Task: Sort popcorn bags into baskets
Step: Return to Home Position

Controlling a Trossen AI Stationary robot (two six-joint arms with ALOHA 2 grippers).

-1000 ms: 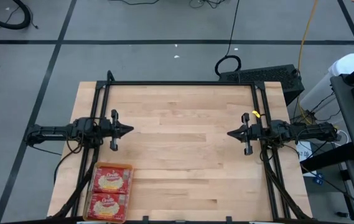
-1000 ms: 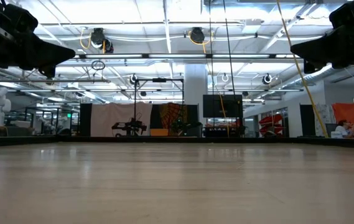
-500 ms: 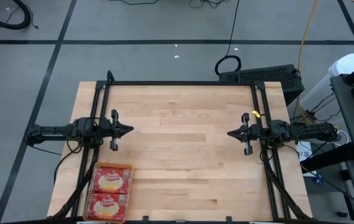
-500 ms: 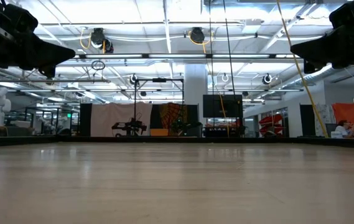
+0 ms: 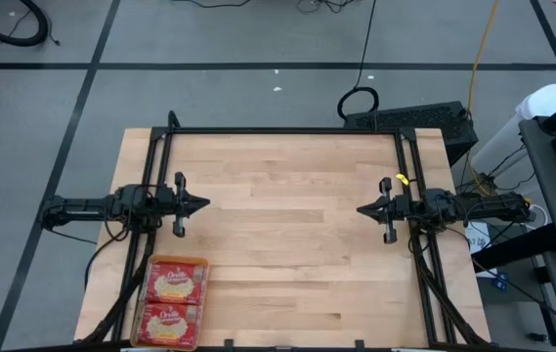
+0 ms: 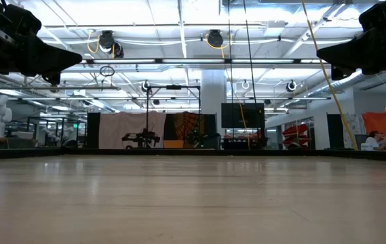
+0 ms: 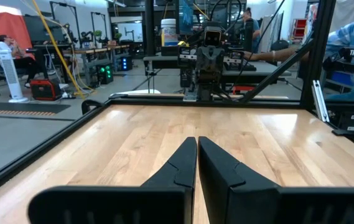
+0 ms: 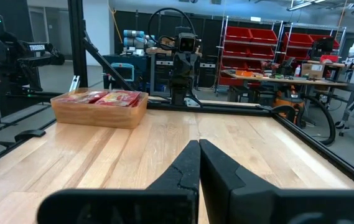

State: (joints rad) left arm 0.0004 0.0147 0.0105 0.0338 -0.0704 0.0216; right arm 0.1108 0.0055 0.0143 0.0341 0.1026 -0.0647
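Observation:
An orange basket [image 5: 202, 266] sits at the table's near left corner with two red popcorn bags [image 5: 172, 284] lying flat in it, one behind the other; the right wrist view shows the basket [image 8: 96, 116] and its bags [image 8: 105, 96] too. My left gripper [image 5: 206, 204] hovers over the table's left side, fingers shut, pointing right. My right gripper [image 5: 360, 209] hovers over the right side, fingers shut, pointing left. Both grippers hold nothing, as their wrist views show: left [image 7: 197, 143], right [image 8: 199, 144].
A black frame [image 5: 278, 131] runs along the table's far edge and down both sides. Bare wood [image 5: 287, 244] spreads between the two grippers. Cables and a black box [image 5: 424, 119] lie on the floor beyond the far right corner. People sit in the room behind.

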